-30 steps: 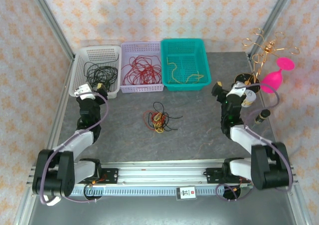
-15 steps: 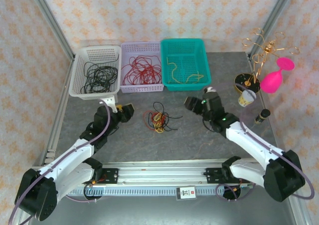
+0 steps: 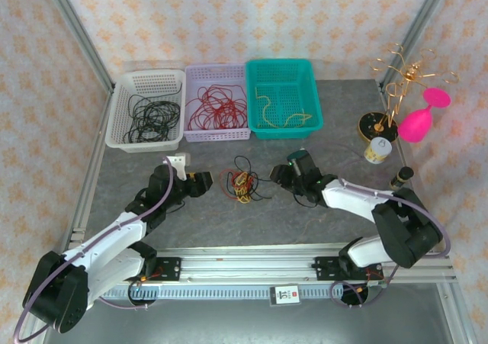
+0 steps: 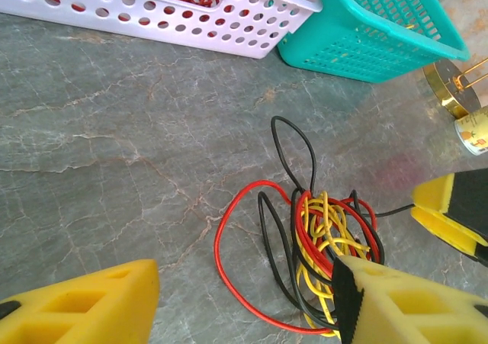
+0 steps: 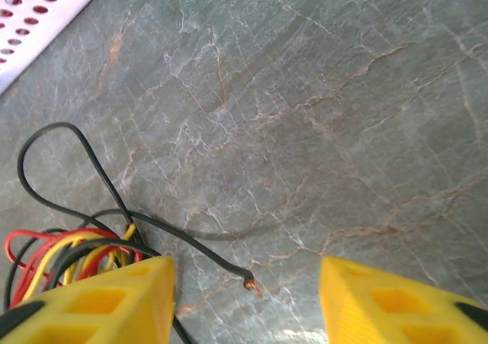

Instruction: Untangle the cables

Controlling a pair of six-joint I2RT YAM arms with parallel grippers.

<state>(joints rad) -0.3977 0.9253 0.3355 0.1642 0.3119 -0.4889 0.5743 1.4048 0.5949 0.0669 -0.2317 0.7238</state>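
Note:
The cables (image 3: 242, 182) lie as a small tangle of black, red and yellow wires mid-table. My left gripper (image 3: 201, 182) is just left of them, open; in the left wrist view the tangle (image 4: 328, 245) lies against the right finger of the gripper (image 4: 244, 310), and a red loop (image 4: 229, 260) spreads between the fingers. My right gripper (image 3: 280, 173) is just right of the tangle, open. In the right wrist view a black wire end (image 5: 245, 279) with a bare copper tip lies between the fingers of the gripper (image 5: 244, 302), and the tangle (image 5: 69, 252) is at the left finger.
Three baskets line the back: white (image 3: 122, 123) with black wires, lilac (image 3: 218, 136) with red wires, teal (image 3: 284, 130) with yellow wires. At the right stand a gold wire stand (image 3: 396, 77), a pink glass (image 3: 423, 119), a cup (image 3: 377, 149) and a small bottle (image 3: 398, 178).
Both arms have swung in from the table's sides and lowered to the tangle, one on each side. The cables have not moved.

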